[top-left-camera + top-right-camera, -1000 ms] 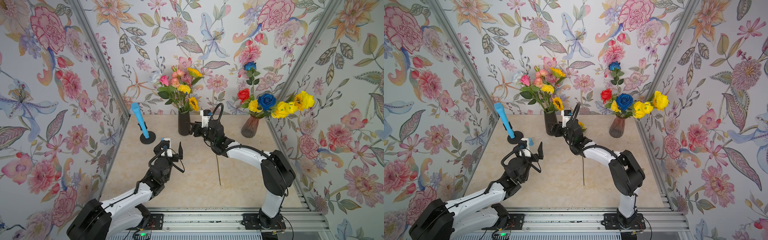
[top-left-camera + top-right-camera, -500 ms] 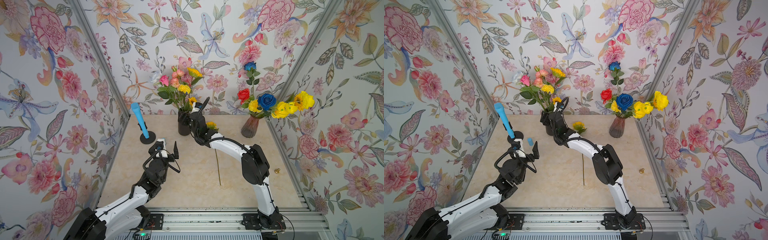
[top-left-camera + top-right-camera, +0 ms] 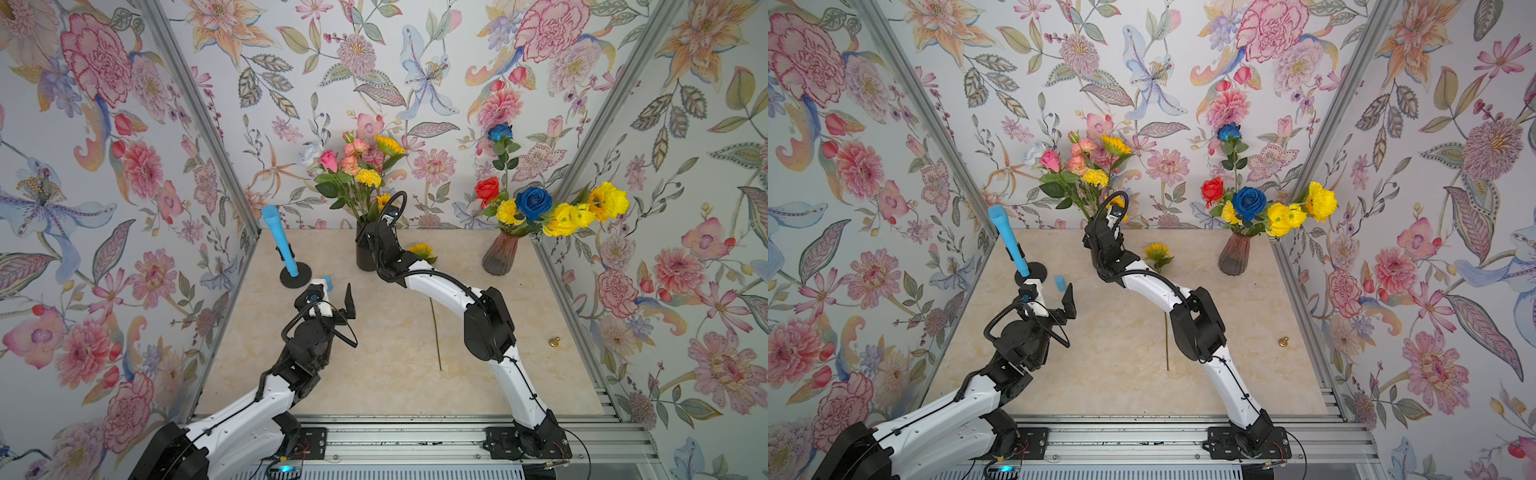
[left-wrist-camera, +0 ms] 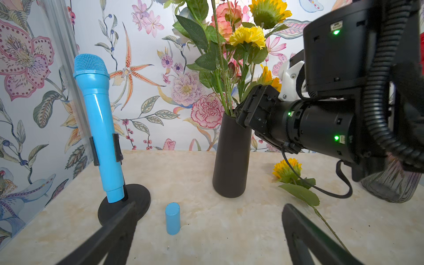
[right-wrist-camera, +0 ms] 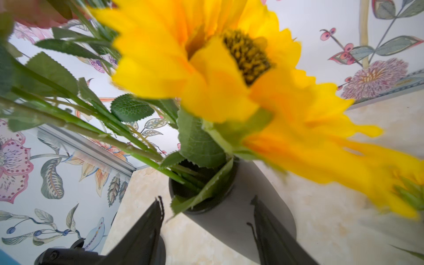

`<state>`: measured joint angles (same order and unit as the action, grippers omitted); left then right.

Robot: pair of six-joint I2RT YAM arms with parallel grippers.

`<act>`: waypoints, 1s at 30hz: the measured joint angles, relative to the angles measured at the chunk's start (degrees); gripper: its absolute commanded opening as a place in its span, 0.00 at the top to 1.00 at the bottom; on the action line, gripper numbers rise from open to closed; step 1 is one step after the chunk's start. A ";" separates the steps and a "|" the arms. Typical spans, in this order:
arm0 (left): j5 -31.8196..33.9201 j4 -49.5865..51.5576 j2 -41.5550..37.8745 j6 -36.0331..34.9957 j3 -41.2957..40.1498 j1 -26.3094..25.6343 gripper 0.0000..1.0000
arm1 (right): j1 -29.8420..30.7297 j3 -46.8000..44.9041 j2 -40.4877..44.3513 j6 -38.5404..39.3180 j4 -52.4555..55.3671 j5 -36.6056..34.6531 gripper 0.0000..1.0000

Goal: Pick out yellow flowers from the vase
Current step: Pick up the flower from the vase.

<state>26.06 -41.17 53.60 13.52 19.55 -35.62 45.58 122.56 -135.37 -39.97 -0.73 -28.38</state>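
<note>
A black vase at the back holds pink and peach roses and yellow flowers: a sunflower, a pompom and a low sunflower. My right gripper is at the vase's mouth. It is open, its jaws stand either side of the rim and a leaf, and nothing is pinched. Another yellow sunflower lies on the table with its stem pointing towards the front. My left gripper hangs open and empty over the table, left of the vase.
A glass vase at the back right holds blue and red roses and more yellow blooms. A blue microphone stands on a black base at the back left, with a small blue cylinder beside it. A small brass piece lies at the right.
My right gripper has moved left and back to the black vase's mouth, uncovering the sunflower on the table, and its jaws have narrowed. My left arm has shifted a little left.
</note>
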 measured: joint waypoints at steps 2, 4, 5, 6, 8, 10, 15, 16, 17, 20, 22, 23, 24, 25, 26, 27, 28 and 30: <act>-0.13 0.00 0.00 0.00 -0.07 0.00 0.00 | -0.02 0.79 -0.46 0.17 0.15 -0.42 0.39; -0.15 0.00 -0.02 0.09 -0.09 0.00 0.00 | -0.02 1.11 -0.61 0.35 0.31 -0.72 0.40; -0.15 0.00 -0.04 0.22 -0.09 0.00 0.00 | -0.13 1.22 -0.63 0.52 0.46 -0.81 0.40; -0.15 -0.02 -0.04 0.39 -0.09 0.00 0.00 | -0.15 1.49 -0.63 0.57 0.63 -0.83 0.40; -0.17 0.00 -0.04 0.44 -0.11 0.00 0.00 | -0.26 2.32 -0.85 0.70 0.76 -0.83 0.41; -0.20 0.00 -0.04 0.44 -0.11 0.00 0.00 | -0.44 3.34 -1.14 0.72 0.79 -0.81 0.41; -0.31 -0.02 -0.04 0.44 -0.20 0.00 0.00 | -0.90 5.09 -1.31 0.94 1.25 -0.85 0.43; -0.31 0.00 -0.04 0.44 -0.20 0.00 0.00 | -1.01 5.62 -1.46 1.03 1.42 -0.85 0.43; -0.31 -0.02 -0.04 0.44 -0.20 0.00 0.00 | -1.05 6.16 -1.64 1.14 1.49 -0.87 0.43; -0.31 0.00 -0.04 0.44 -0.20 0.00 0.00 | -1.29 7.52 -2.16 1.20 1.86 -1.07 0.44; -0.31 0.00 -0.09 0.44 -0.20 0.00 0.00 | -1.42 8.57 -2.67 1.38 2.23 -1.05 0.46; -0.31 0.00 -0.15 0.44 -0.20 0.00 0.00 | -1.53 9.42 -3.15 1.42 2.51 -1.07 0.47; -0.31 -0.02 -0.24 0.44 -0.20 0.00 0.00 | -1.53 10.32 -3.72 1.46 2.75 -1.07 0.48; -0.31 -0.02 -0.28 0.44 -0.20 0.04 0.00 | -1.62 11.17 -4.28 1.51 3.02 -1.07 0.49; -0.31 -0.02 -0.33 0.44 -0.20 0.09 0.00 | -1.64 11.87 -4.90 1.62 3.19 -1.07 0.50; -0.31 -0.02 -0.35 0.44 -0.20 0.13 0.00 | -1.75 12.31 -5.40 1.57 3.41 -1.03 0.50; -0.31 -0.02 -0.37 0.44 -0.20 0.17 0.00 | -1.75 12.41 -5.70 1.60 3.72 -1.03 0.51; -0.33 -0.02 -0.37 0.44 -0.20 0.33 0.00 | -1.75 12.41 -6.10 1.60 4.46 -1.03 0.53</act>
<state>25.74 -41.19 53.23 13.96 19.35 -35.29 43.83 134.98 -141.47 -38.37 3.73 -29.41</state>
